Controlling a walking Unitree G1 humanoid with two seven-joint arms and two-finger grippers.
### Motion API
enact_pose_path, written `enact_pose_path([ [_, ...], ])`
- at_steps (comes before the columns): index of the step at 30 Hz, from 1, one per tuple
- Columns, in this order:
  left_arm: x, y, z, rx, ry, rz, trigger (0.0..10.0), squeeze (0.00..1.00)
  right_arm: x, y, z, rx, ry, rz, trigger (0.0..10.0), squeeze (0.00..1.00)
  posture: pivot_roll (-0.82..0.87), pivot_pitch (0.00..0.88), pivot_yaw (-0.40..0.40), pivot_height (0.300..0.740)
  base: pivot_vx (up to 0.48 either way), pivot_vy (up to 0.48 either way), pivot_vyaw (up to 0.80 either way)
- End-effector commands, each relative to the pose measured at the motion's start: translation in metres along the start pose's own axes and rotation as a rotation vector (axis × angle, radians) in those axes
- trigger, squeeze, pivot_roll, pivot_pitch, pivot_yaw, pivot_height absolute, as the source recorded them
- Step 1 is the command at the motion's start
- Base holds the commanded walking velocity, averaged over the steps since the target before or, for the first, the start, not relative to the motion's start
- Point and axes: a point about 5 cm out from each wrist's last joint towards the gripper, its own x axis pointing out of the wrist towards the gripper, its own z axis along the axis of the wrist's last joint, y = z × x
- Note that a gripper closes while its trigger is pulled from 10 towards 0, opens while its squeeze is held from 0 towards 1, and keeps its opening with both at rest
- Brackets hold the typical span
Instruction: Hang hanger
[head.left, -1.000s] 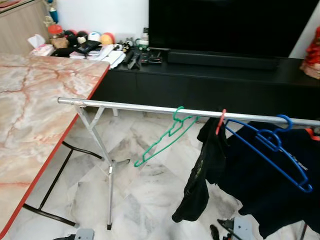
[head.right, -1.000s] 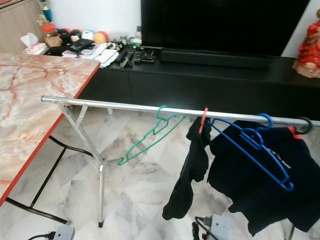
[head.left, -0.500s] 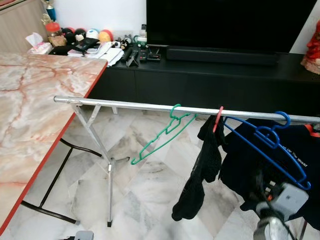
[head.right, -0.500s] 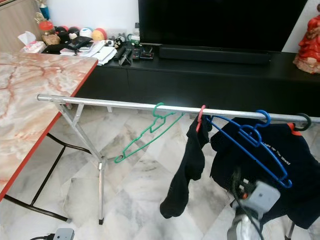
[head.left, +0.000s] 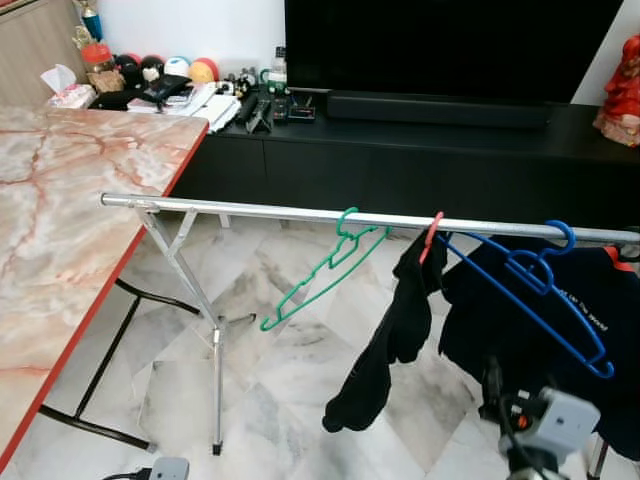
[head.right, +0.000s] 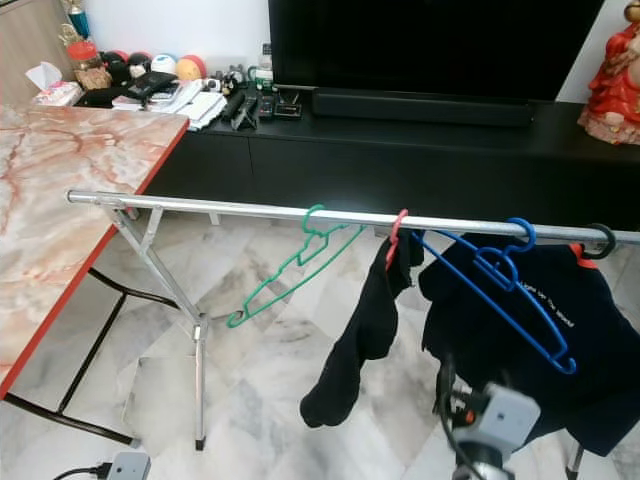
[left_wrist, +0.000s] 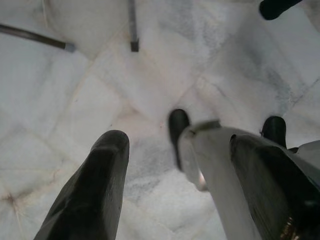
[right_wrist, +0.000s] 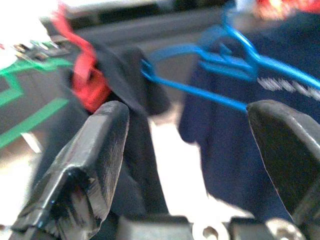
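Hanging already on the rail (head.left: 260, 210): green hanger (head.left: 325, 270) near the middle, red hanger (head.left: 432, 232) with a black garment (head.left: 385, 345) slipped half off it, blue hanger (head.left: 540, 290) against a dark shirt (head.left: 610, 330) further right. Right arm (head.left: 545, 430) low at the near right, below the shirt; right gripper (right_wrist: 190, 165) spread wide and holding nothing, aimed up at the red and blue hangers in the right wrist view. Left gripper (left_wrist: 175, 200) pointing down at the marble floor (left_wrist: 150, 75), fingers (left_wrist: 95, 190) apart, also holding nothing, idle. Marble table (head.left: 60, 220) at the left, black cabinet (head.left: 420, 160) with clutter at the far side under a dark screen (head.left: 450, 45).

Judging by all this: no hanger in either gripper, so no carrying or hooking under way. Either the hanging done with the green one on the bar, or a fresh pick about to start, most likely the red hanger with its sagging garment, given where the right gripper faces. Cannot tell which. Left to do, if the latter: close on a hanger, lift the hook clear, seat it on a free stretch of rail to the left.
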Motion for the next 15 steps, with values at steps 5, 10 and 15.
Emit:
enact_pose_path([
  [5, -0.0024, 0.0052, -0.0089, 0.004, 0.039, 0.014, 10.0, 0.00, -0.0017, 0.0047, -0.0020, 0.012, 0.018, 0.010, 10.0, 0.00, -0.03, 0.095, -0.009, 0.740, 0.000, 0.469, 0.00],
  [10, -0.0028, 0.0048, -0.0106, 0.000, 0.035, 0.020, 10.0, 0.00, 0.0013, 0.0103, 0.0013, 0.019, 0.022, 0.033, 10.0, 0.00, -0.03, 0.100, -0.015, 0.740, 0.000, 0.375, 0.00],
  [15, -0.0032, 0.0046, -0.0125, 0.002, 0.039, 0.019, 10.0, 0.00, 0.0013, 0.0110, 0.0026, 0.020, 0.035, 0.035, 10.0, 0.00, -0.03, 0.101, -0.016, 0.740, 0.000, 0.000, 0.00],
])
